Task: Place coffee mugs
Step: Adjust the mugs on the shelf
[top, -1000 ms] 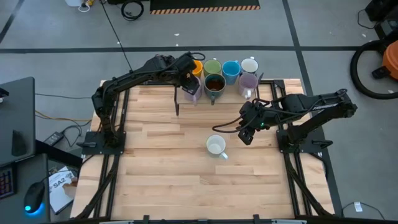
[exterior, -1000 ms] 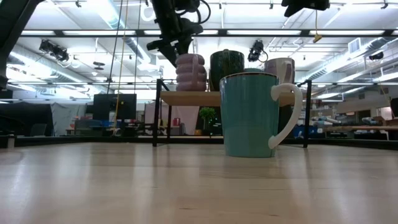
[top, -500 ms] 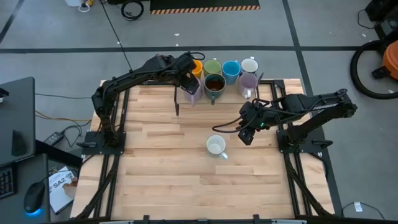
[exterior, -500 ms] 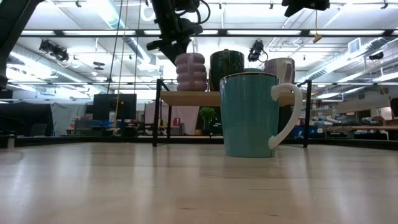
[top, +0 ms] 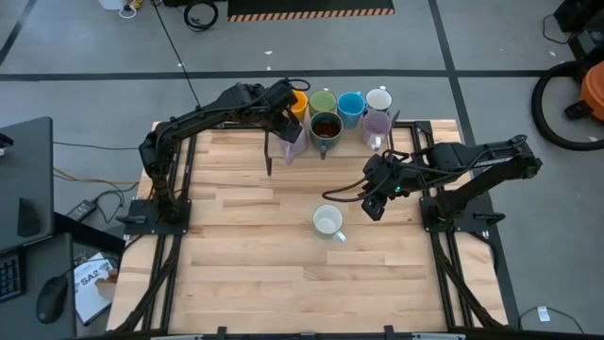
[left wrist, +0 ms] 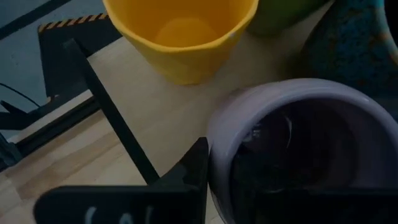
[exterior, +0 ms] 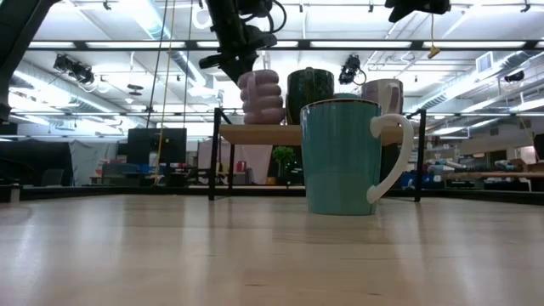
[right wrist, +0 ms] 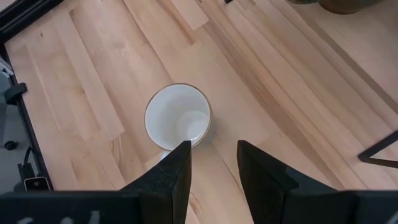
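Several coffee mugs stand on a raised wooden shelf (exterior: 255,133) at the table's far edge: orange (top: 299,102), green (top: 323,100), blue (top: 350,104), white (top: 378,98), lilac (top: 377,125) and dark green (top: 325,126). A ribbed lilac mug (exterior: 261,98) sits tilted at the shelf's left end, with my left gripper (top: 283,132) shut on it. A teal mug with a white inside (top: 327,222) stands upright on the table. My right gripper (right wrist: 214,165) hangs open above the table, just to the right of this mug. My left gripper has the ribbed lilac mug by its rim (left wrist: 214,134). One finger (left wrist: 196,174) lies against the outside of the wall; the other is lost in the mug's dark hollow. The fingers come slanting down from above. The mug leans, its base on the shelf.
The shelf stands on thin black legs (exterior: 212,153), with the mugs packed close together on it. Bare wooden tabletop (top: 245,246) spreads around the teal mug, toward the near edge and the left.
My left gripper has shut on the ribbed lilac mug without moving off. The mug, upright a second ago, now leans a little on the shelf.
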Robot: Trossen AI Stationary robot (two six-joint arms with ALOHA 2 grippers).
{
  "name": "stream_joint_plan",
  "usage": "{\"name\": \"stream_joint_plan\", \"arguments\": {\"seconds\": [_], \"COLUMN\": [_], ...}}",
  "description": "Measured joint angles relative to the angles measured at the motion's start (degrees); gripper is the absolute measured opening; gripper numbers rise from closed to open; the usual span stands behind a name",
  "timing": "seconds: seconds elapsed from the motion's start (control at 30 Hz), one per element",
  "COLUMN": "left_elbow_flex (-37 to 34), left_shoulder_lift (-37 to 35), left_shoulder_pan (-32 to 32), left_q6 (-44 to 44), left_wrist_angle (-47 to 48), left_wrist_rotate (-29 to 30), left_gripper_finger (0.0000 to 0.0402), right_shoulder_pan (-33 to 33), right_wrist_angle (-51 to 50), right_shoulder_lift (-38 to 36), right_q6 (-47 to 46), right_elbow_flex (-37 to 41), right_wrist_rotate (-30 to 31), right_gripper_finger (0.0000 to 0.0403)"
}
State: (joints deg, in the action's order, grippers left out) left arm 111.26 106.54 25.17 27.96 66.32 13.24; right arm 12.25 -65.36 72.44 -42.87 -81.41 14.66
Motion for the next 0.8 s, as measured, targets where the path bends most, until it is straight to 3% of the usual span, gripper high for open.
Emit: {"name": "stream_joint_plan", "arguments": {"seconds": [0.27, 0.8], "left_elbow_flex": [0.0, 7.5], "left_shoulder_lift": [0.0, 0.3], "left_shoulder_pan": [2.1, 4.8], "left_q6": [1.6, -0.1], "left_wrist_angle": [1.6, 11.2], "left_wrist_rotate": [-4.8, -2.8], "left_gripper_finger": [0.0043, 0.0043], "right_shoulder_pan": [0.0, 0.0], "right_wrist_angle": [0.2, 0.4], "right_shoulder_lift": [0.0, 0.0], "right_q6": [0.6, 1.1], "right_elbow_flex": [0.0, 0.0], "right_wrist_rotate": [-1.2, -1.2], "right_gripper_finger": [0.0135, 0.0135]}}
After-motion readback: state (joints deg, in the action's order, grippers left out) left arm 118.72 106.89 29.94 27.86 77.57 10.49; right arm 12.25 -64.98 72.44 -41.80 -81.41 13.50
